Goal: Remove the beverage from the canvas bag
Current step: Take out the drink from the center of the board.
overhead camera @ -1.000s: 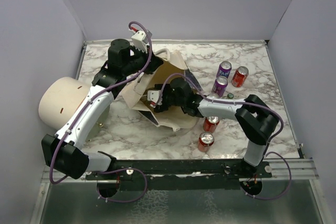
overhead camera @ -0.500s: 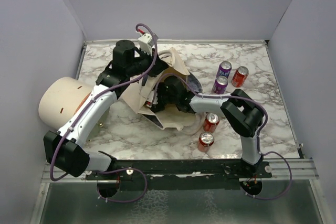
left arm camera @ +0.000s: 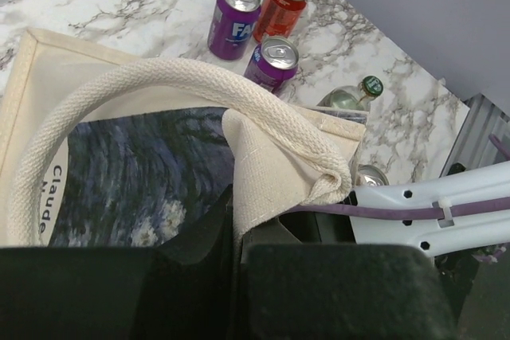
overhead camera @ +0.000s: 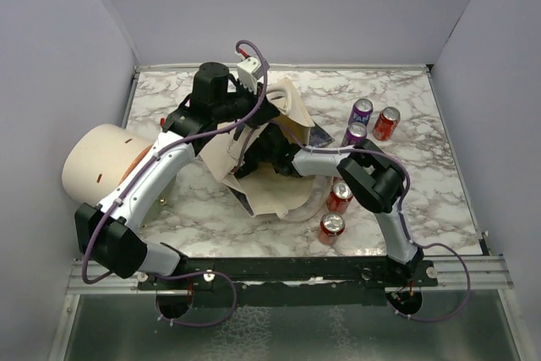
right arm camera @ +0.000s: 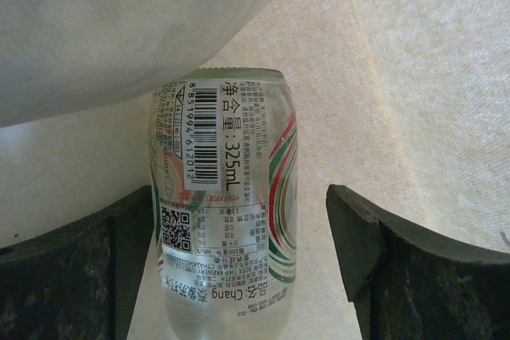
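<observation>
Table (overhead camera: pixel 406 95): white marble with grey veins.
Walls (overhead camera: pixel 296 6): plain pale lavender panels closing the table in at 9, 12 and 3 o'clock.
Canvas bag (overhead camera: pixel 269 192): slumped at the table's centre.
Beverage (right arm camera: pixel 227 197): clear bottle with a barcode label, lying inside the canvas bag.
Left fingers (left arm camera: pixel 335 292): closed, pinching the bag's cloth beside its loop handle (left arm camera: pixel 159 85).
Right fingers (right arm camera: pixel 414 276): spread wide inside the bag, flanking the beverage without gripping it.
Purple cans (overhead camera: pixel 361 111): two, upright at 2 o'clock of the bag.
Red cans (overhead camera: pixel 340 197): two at 4 o'clock, one beside the purple pair.
Cream cylinder (overhead camera: pixel 97 162): at 9 o'clock.
</observation>
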Tool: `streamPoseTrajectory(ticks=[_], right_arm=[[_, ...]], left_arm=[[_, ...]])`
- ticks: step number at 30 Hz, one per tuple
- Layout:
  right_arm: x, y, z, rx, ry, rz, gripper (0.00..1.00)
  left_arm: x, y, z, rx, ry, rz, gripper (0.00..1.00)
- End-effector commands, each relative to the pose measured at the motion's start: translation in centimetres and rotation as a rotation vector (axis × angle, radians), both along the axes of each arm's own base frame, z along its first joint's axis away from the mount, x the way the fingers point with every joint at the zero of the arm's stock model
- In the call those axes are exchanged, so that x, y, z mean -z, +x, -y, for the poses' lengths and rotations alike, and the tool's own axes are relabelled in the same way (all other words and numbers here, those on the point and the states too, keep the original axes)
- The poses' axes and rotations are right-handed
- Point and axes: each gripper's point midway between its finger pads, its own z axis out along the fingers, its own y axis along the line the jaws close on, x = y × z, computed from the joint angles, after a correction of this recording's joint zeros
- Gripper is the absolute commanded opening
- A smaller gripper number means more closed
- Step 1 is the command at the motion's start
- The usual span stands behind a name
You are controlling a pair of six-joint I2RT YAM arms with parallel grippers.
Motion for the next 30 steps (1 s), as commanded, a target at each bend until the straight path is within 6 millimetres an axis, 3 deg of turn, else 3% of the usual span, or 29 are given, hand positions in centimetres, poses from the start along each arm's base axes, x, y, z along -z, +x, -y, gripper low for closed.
streamPoseTrajectory(ticks=[1, 6, 11, 16, 25, 30], right_arm=[[2.7, 2.3, 0.4, 0.073, -0.074, 0.042, 0.85], [3.9, 1.4, 1.2, 0.079, -0.084, 0.001, 0.77], [3.3, 1.3, 0.9, 0.067, -0.063, -0.014, 0.54], [1.9, 0.8, 0.5, 0.04, -0.042, -0.016, 0.38], [-4.3, 0.0, 0.2, 0.018, 0.046, -0.006, 0.03], [-7.1, -1.4, 0.4, 0.005, 0.127, -0.037, 0.02]], left_arm=[[-6.3, -4.4, 2.3, 0.19, -0.113, 0.098, 0.0], [-6.2, -2.9, 0.3, 0.028, -0.076, 0.132, 0.0], [-7.0, -1.6, -1.3, -0.087, -0.061, 0.187, 0.0], [-7.0, -0.7, -2.1, -0.15, -0.036, 0.194, 0.0], [-6.7, 1.2, -4.6, -0.327, 0.001, 0.206, 0.0], [-6.0, 2.2, -5.9, -0.412, 0.026, 0.184, 0.0]])
